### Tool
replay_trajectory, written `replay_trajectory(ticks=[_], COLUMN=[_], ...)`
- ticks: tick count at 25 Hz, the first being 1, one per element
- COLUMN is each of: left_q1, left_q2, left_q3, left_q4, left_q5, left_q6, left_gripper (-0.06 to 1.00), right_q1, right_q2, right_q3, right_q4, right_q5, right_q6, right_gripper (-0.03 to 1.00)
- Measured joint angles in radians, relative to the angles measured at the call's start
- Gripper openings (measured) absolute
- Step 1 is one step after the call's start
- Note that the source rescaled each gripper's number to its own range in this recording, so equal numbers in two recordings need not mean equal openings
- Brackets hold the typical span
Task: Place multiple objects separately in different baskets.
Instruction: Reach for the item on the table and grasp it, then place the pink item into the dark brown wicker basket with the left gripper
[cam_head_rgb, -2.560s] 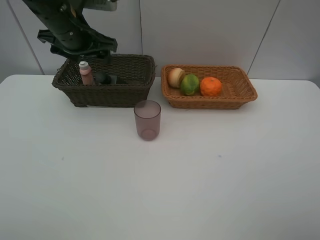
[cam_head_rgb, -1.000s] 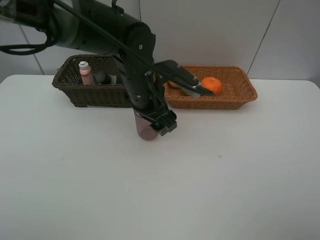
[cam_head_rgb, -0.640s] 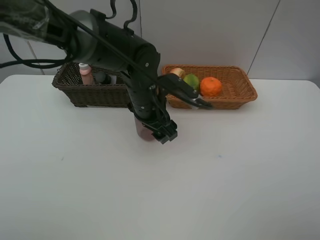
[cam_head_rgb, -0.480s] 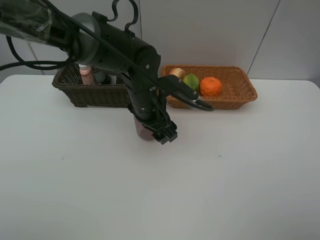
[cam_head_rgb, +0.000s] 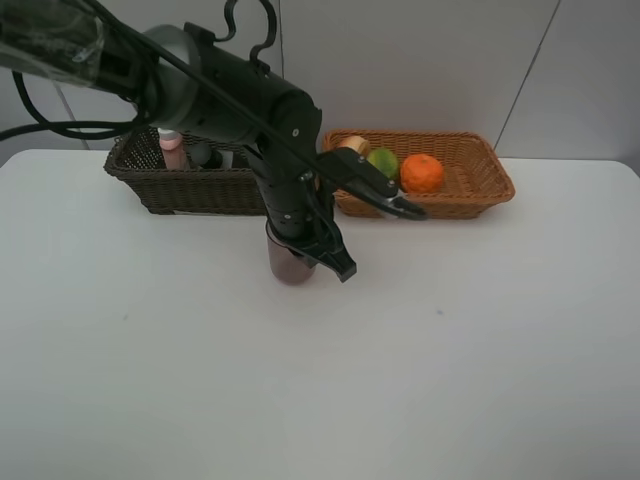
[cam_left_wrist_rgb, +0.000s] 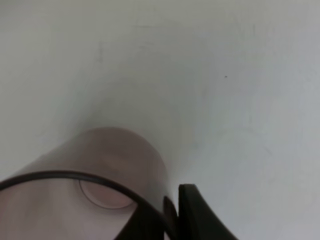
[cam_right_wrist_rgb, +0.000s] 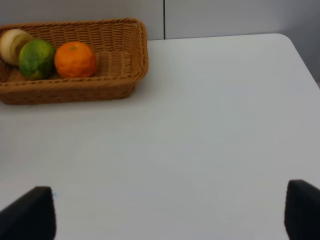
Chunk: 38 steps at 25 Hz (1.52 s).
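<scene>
1. Left gripper (cam_head_rgb: 322, 243) is down at the cup (cam_head_rgb: 288, 262), fingers clamped on its rim. Wrist view shows one finger (cam_left_wrist_rgb: 197, 212) outside the wall and the other inside, pinching it.
2. Cup stands upright on the white table (cam_head_rgb: 450, 360), just in front of the gap between the two baskets, touching neither.
3. Dark basket (cam_head_rgb: 175, 180) sits at the back left, partly hidden by the left arm. Pink bottle (cam_head_rgb: 172, 147) with white cap stands in it; a dark bottle (cam_head_rgb: 205, 155) is beside it, mostly hidden.
4. Light basket (cam_head_rgb: 470, 185) sits at the back, right of centre, just beside the dark one. It holds three fruits in a row: pale round fruit (cam_head_rgb: 351, 146), green mango (cam_head_rgb: 382, 161), orange (cam_head_rgb: 422, 172). Mango touches both neighbours.
5. Right gripper (cam_right_wrist_rgb: 170, 212): fingers wide apart, holding nothing, hanging over bare table well to the front of the light basket. Not visible in the high view.
</scene>
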Motion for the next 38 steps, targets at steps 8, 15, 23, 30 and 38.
replay_trajectory(ticks=[8, 15, 23, 30, 38], left_q1=[0.0, 0.0, 0.002, 0.079, 0.204], left_q2=[0.0, -0.053, -0.204, -0.225, -0.218], left_q3=[0.0, -0.004, -0.059, -0.122, -0.122], left_q4=[-0.007, -0.023, -0.02, 0.068, 0.141], left_q5=[0.0, 0.04, 0.048, -0.008, -0.209], left_q6=[0.0, -0.01, -0.077, -0.161, -0.263], left_gripper=[0.0, 0.0, 0.0, 0.0, 0.0], right_q1=[0.0, 0.0, 0.0, 0.0, 0.0], right_q2=[0.0, 0.0, 0.0, 0.0, 0.0], right_q3=[0.0, 0.0, 0.0, 0.0, 0.0], right_q4=[0.0, 0.0, 0.0, 0.0, 0.0], right_q5=[0.0, 0.0, 0.0, 0.0, 0.0], right_q6=[0.0, 0.0, 0.0, 0.0, 0.0], right_gripper=[0.98, 0.98, 0.98, 0.98, 0.98])
